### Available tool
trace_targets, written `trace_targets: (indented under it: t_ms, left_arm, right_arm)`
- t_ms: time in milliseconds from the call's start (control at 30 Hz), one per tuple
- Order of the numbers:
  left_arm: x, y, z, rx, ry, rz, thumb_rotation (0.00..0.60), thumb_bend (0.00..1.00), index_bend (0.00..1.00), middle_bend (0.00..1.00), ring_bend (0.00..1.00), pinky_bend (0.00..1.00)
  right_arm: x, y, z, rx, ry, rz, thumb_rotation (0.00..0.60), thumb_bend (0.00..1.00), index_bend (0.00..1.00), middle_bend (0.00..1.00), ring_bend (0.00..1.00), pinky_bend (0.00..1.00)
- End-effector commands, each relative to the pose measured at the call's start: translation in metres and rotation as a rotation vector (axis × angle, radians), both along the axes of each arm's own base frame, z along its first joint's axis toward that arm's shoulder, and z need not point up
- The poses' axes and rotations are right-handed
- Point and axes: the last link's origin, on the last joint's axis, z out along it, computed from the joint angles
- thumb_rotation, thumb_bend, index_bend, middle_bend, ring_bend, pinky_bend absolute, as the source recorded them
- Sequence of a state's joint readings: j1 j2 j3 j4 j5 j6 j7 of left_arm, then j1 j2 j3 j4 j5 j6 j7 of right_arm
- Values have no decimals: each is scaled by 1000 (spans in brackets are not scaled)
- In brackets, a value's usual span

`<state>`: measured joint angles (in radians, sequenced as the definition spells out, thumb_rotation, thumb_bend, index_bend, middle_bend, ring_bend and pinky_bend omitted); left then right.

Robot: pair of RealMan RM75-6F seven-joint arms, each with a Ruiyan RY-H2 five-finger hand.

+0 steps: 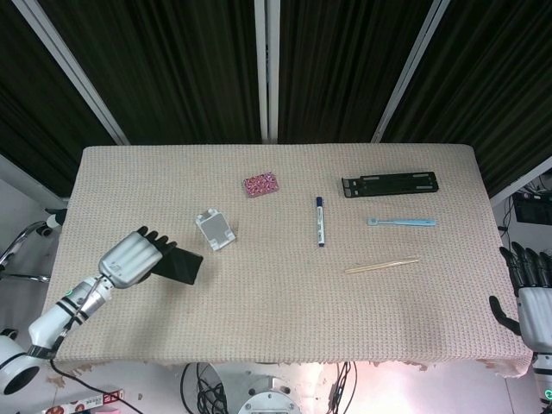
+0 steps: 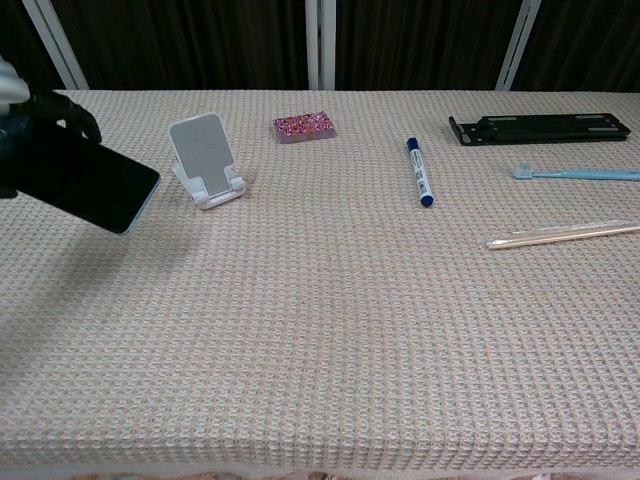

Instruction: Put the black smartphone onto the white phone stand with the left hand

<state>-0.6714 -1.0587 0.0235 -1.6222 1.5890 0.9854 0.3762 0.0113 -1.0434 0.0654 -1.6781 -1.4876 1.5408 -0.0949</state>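
Note:
My left hand (image 1: 138, 256) grips the black smartphone (image 1: 179, 263) at the table's left side and holds it off the cloth. In the chest view the smartphone (image 2: 85, 182) tilts down toward the right, with the left hand (image 2: 30, 125) at the frame's left edge. The white phone stand (image 1: 215, 229) stands upright just right of the phone, apart from it; the phone stand (image 2: 205, 158) has nothing on it. My right hand (image 1: 528, 289) hangs off the table's right edge with its fingers apart, holding nothing.
A pink glittery block (image 1: 260, 184) lies behind the stand. A blue marker (image 1: 320, 221), a blue toothbrush (image 1: 402, 222), a wooden stick (image 1: 382, 266) and a black tray (image 1: 390, 183) lie on the right half. The knitted cloth (image 1: 276, 310) covers the table.

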Motion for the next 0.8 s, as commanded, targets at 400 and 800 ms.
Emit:
trace_targets:
  t_ms: [400, 800]
  left_arm:
    - [55, 39, 15, 333, 366, -362, 600, 334, 502, 522, 516, 416]
    - [102, 39, -22, 177, 454, -481, 600, 334, 503, 521, 512, 410]
  right_arm:
    - [-6, 3, -1, -16, -22, -15, 600, 278, 0, 0, 0, 0]
    - [-13, 7, 3, -32, -33, -26, 600, 278, 0, 0, 0, 0]
